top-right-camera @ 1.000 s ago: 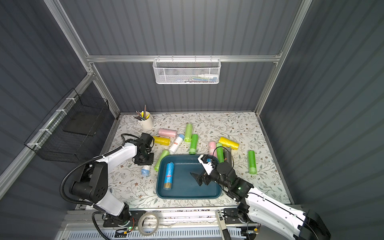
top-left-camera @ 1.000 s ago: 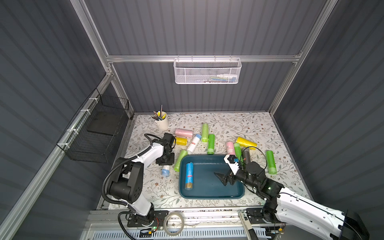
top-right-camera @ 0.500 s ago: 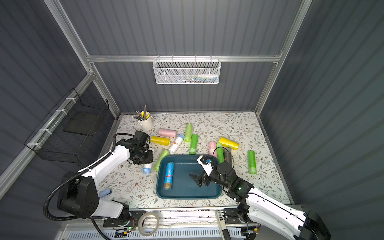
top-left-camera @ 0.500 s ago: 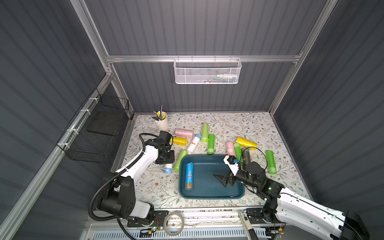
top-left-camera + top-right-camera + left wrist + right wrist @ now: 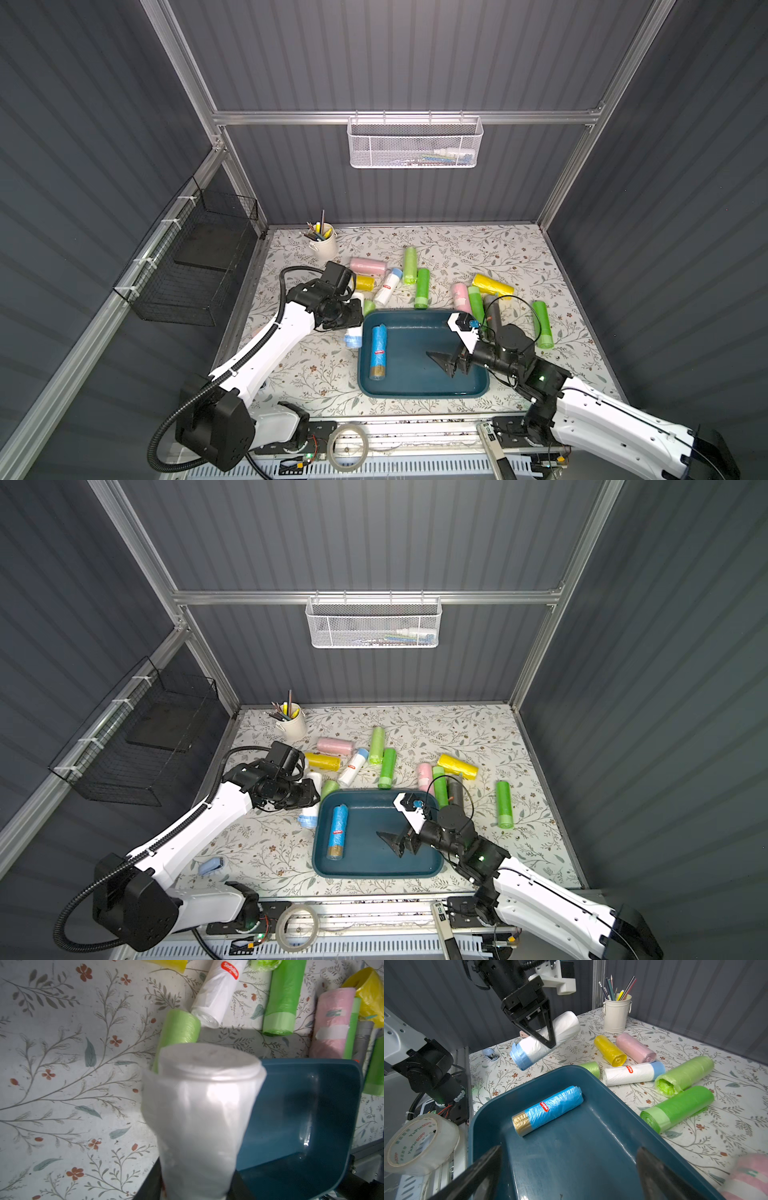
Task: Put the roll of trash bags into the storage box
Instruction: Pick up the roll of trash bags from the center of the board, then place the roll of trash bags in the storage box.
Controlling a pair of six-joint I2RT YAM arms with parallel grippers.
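My left gripper (image 5: 352, 321) is shut on a white roll of trash bags with a pale blue end (image 5: 354, 332). It holds the roll off the table, just beside the left rim of the dark teal storage box (image 5: 415, 392). The right wrist view shows the fingers (image 5: 548, 1030) clamped across the lifted roll (image 5: 562, 1029). The left wrist view is filled by the roll (image 5: 199, 1115), with the box (image 5: 301, 1105) behind it. A blue roll with a gold end (image 5: 378, 351) lies inside the box. My right gripper (image 5: 446, 361) hangs open and empty over the box floor (image 5: 571, 1157).
Several green, yellow, pink and white rolls (image 5: 422, 289) lie on the floral table behind the box. A cream pencil cup (image 5: 324, 245) stands at the back left. A white mesh basket (image 5: 415, 143) and a black wire basket (image 5: 195, 266) hang on the walls. A tape ring (image 5: 347, 446) sits at the front.
My left arm has stretched out and carried the white roll up and right, to the box's left rim. The right arm has barely moved.
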